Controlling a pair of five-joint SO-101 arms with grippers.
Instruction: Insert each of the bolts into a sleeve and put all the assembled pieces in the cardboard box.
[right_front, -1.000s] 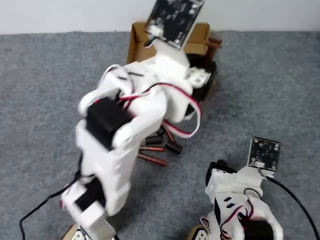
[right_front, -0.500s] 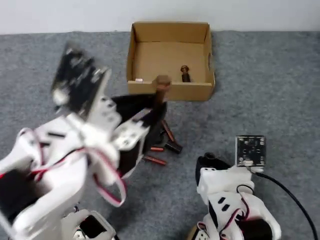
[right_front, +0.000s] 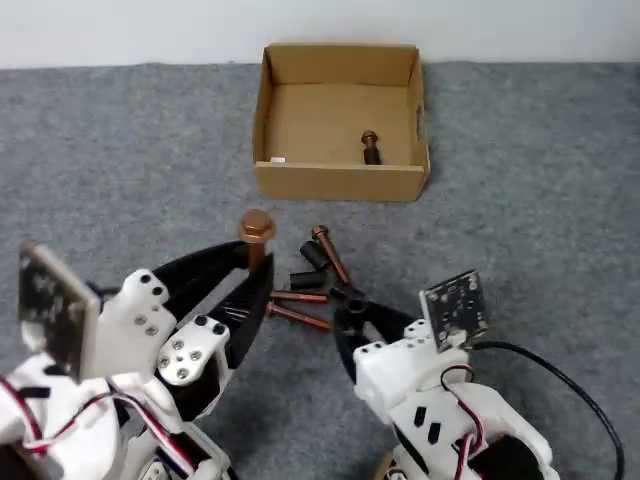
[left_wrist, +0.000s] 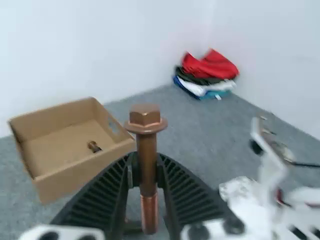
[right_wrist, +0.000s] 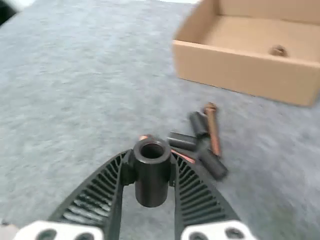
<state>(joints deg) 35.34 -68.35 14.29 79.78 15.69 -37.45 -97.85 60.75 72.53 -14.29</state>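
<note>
Left gripper (left_wrist: 146, 161) pinches a bolt (left_wrist: 146, 135) just under the hex head. The head sits past the fingertips and the shank runs back between the jaws. Right gripper (right_wrist: 151, 159) is clamped across a dark sleeve (right_wrist: 151, 177), bore facing the camera and unobstructed.

Both parts look rigid and light. Surfaces are smooth and round, so I'd expect twist or slide in the ribbed fingers. Best hold for the bolt is close under the head, leaving the tip free. Hold the sleeve across its outer wall, never over the bore.

Next out, loose bolts (right_front: 297, 297) and sleeves (right_front: 308, 280) are heaped on the grey carpet (right_front: 520, 180), some touching, between the grippers and the box.

Farthest is the cardboard box (right_front: 340, 184), with one assembled piece (right_front: 371, 148) inside near the wall facing the arms.

The high view gives the sideways gap between the two held parts. The wrist views add what it can't resolve: bore orientation on the right, shank length inside the jaws on the left.
</note>
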